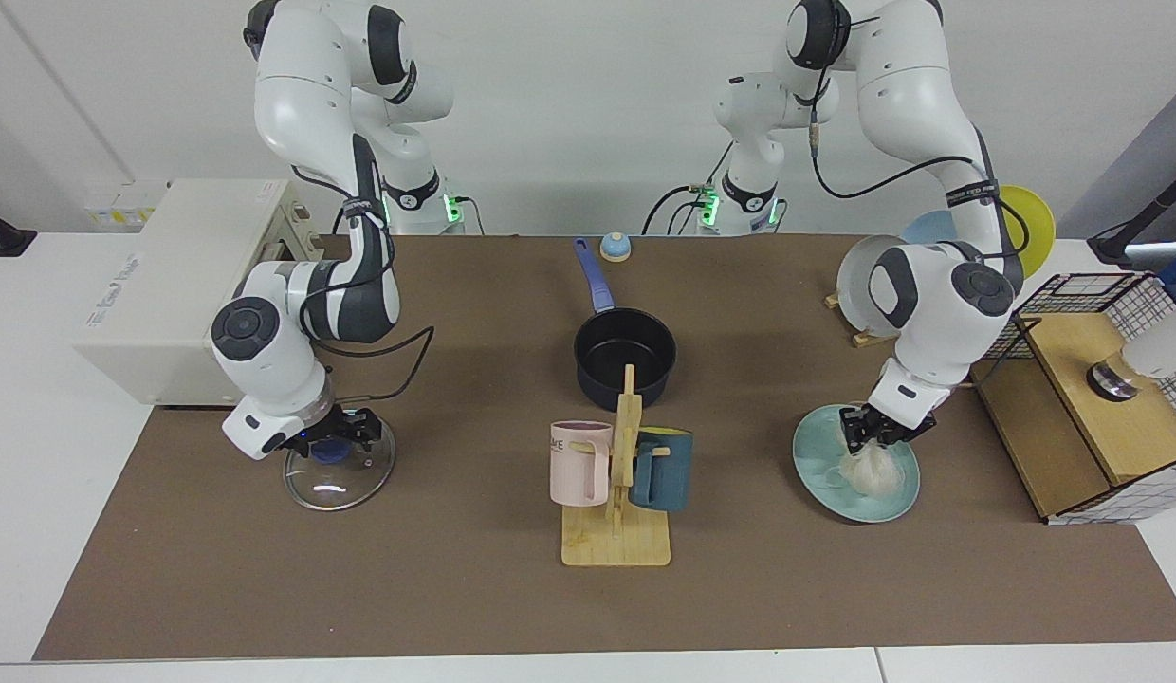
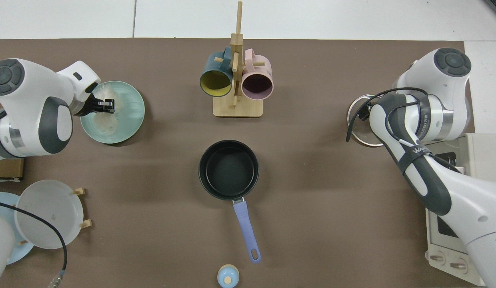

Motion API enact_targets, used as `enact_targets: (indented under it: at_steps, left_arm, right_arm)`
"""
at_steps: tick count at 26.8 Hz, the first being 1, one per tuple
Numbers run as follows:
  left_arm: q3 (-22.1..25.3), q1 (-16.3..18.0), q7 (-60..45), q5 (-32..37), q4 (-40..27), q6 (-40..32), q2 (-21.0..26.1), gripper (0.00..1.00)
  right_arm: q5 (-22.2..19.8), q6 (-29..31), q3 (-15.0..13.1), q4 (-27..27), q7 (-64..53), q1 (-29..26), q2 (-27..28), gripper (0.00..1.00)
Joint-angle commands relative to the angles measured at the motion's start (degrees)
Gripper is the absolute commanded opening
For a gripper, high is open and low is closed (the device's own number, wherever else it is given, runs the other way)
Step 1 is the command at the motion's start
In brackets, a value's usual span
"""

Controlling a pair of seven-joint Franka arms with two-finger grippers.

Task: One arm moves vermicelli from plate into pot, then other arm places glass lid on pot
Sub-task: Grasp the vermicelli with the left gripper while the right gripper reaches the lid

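The pale teal plate [image 1: 814, 457] [image 2: 133, 114] lies at the right of the facing view. On it sits a whitish ball of vermicelli [image 1: 873, 471] [image 2: 101, 122]. My left gripper [image 1: 873, 432] [image 2: 108, 105] is shut on the top of the vermicelli and draws the strands together into a tuft. The black pot [image 1: 625, 356] [image 2: 228, 169] with its blue-purple handle stands empty mid-table. The glass lid [image 1: 346, 479] [image 2: 357, 134] lies flat at the left of the facing view. My right gripper [image 1: 336, 442] is down at the lid's blue knob, open, one finger on each side. In the top view the arm hides it.
A wooden mug rack [image 1: 615, 531] with a pink mug and a dark teal mug stands just in front of the pot. A rack with grey, sky-blue and yellow plates [image 1: 858, 275] is behind the left arm. A white appliance [image 1: 161, 285] sits behind the right arm, a wooden box [image 1: 1091, 417] beside the plate.
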Motion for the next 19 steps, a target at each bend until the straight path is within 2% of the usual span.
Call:
enact_targets:
  at_steps: [1, 9, 13, 15, 16, 17, 19]
  left_arm:
    - [0.48, 0.33, -0.14, -0.54, -1.20, -7.14, -7.65, 0.00]
    - [0.84, 0.59, 0.12, -0.27, -1.56, -21.47, -17.40, 0.00]
    - [0.92, 0.68, 0.12, -0.27, -2.78, -25.61, -23.46, 0.00]
    - [0.92, 0.68, -0.05, -0.27, -4.19, -26.49, -26.11, 0.00]
    - [0.92, 0.59, -0.23, -0.27, -4.54, -26.93, -26.90, 0.00]
    - [0.75, 0.16, -0.66, -0.27, -4.63, -27.72, -27.26, 0.00]
    - [0.14, -0.28, -1.37, -0.27, -4.72, -28.08, -27.26, 0.00]
  right_arm:
    - [1.18, 1.00, 0.27, -2.78, -4.35, -0.94, -1.70, 1.00]
    - [0.74, 1.26, 0.27, -3.13, -4.44, -0.50, -1.26, 1.00]
    - [0.56, 1.44, 0.18, -3.66, -4.52, -0.67, -1.09, 0.97]
    - [0.48, 1.44, 0.27, -3.66, -4.52, -0.67, -1.18, 0.81]
    - [0.39, 1.44, 0.19, -3.66, -4.61, -0.76, -1.18, 0.69]
    - [0.30, 1.44, 0.27, -3.66, -4.87, -0.85, -1.18, 0.52]
    - [0.30, 1.44, 0.18, -3.66, -5.75, -0.76, -1.09, 0.29]
